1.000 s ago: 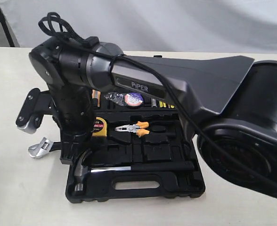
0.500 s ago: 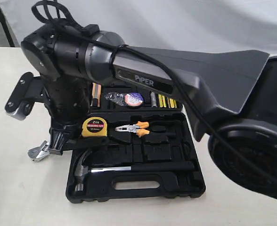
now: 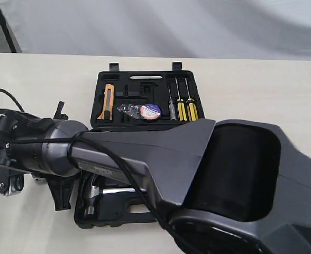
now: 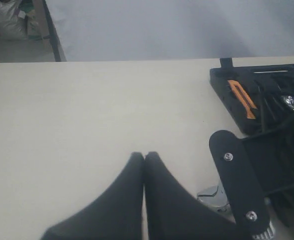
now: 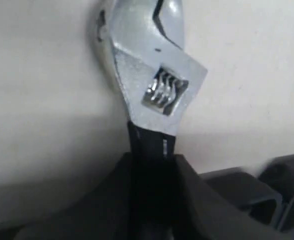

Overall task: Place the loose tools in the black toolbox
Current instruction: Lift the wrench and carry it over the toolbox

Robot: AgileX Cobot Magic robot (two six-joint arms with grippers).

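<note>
silver-jawed and black-handled, the adjustable wrench (image 5: 154, 85) is the tool in hand. the right pincer (image 5: 153, 162) is clamped on its handle just behind the head, with the dark fingers (image 5: 102, 205) pressed against both sides. a hold that close to the heavy end should keep the wrench from swinging when it is carried. it lies over the tabletop (image 4: 87, 110), just off the left wall of the black toolbox (image 3: 103, 79) and near the case's front-left corner. whether it has left the surface i cannot tell.

the right arm (image 3: 145, 159) reaches across the open case to get there, so it hides most of the lower tray in the exterior view. the claw hammer (image 3: 94, 191) shows beneath it, already lying in the tray along the near edge. the tape roll (image 3: 149, 111), in clear wrap, sits in the far half, between an orange utility knife (image 3: 107, 100) and the yellow-handled screwdrivers (image 3: 186, 110).

the left pincer (image 4: 144, 156) has its tips together, holds nothing, and hangs over bare tabletop to the left, out of the way. by my reckoning the wrench is the last loose tool. it needs lifting, carrying right and turning to match its shaped recess.
</note>
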